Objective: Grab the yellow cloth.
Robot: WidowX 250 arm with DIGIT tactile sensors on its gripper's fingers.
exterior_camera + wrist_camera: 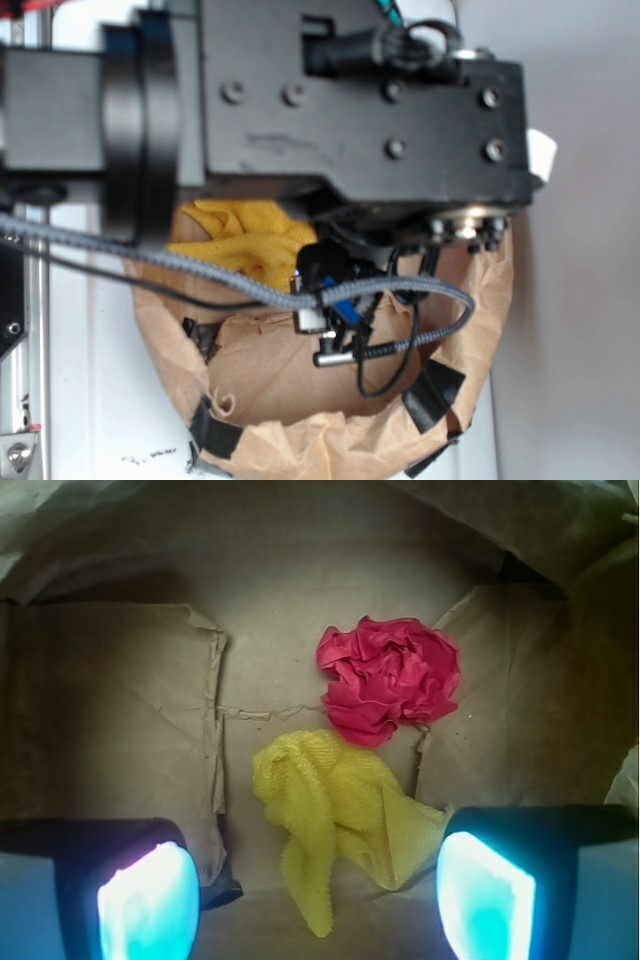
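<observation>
The yellow cloth (pixel 335 820) was located at lower centre of the wrist view, crumpled on the brown paper bag (pixel 120 700) floor, just below the red cloth (pixel 388 678) and apparently touching it. The gripper (pixel 315 900) was observed with its fingers (pixel 148 900) spread apart at the bottom corners, the cloth's lower part lying between them, nothing being clamped.

You've got a white tabletop (pixel 90 380) under a taped brown paper bag (pixel 300 380), grey wall (pixel 580 300) beside it.
</observation>
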